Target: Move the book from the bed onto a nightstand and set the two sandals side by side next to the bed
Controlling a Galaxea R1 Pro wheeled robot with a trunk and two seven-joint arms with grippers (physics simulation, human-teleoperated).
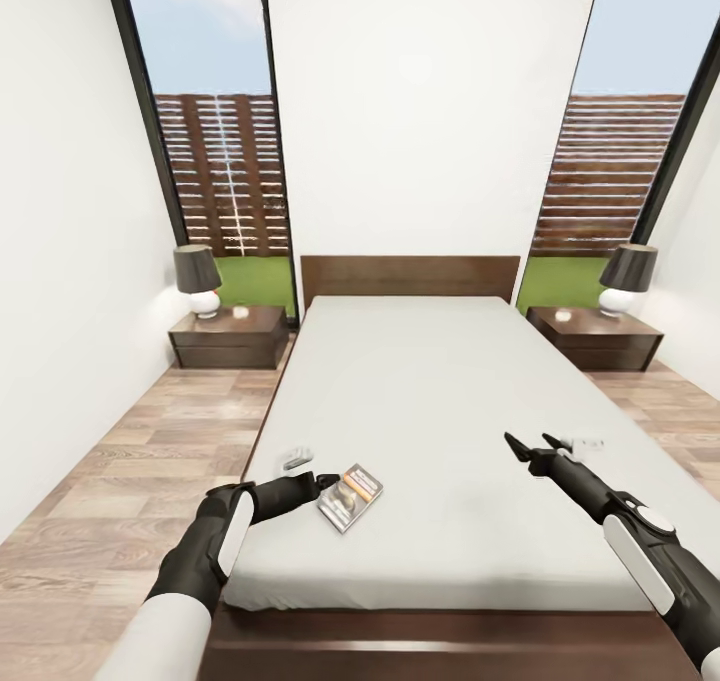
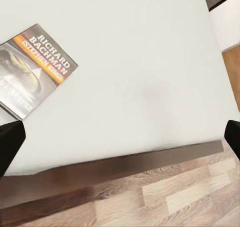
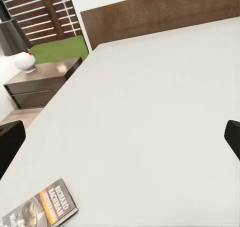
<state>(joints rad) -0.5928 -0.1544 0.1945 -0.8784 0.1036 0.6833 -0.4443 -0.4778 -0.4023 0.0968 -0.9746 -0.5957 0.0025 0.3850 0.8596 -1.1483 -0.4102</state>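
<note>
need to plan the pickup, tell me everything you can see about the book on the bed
The book is a thin paperback lying flat, cover up, on the pale-grey mattress near the foot of the bed, toward its left side. The cover is dark grey with white "Richard Bachman" lettering over an orange band. It sits skewed to the bed's edges. The left gripper is well above the bed, clear of the book, jaws open, not gripping it.

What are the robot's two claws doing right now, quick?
Left claw: open, empty, well above the bed, clear of the book.
Right claw: open, empty, above the bed.
</note>
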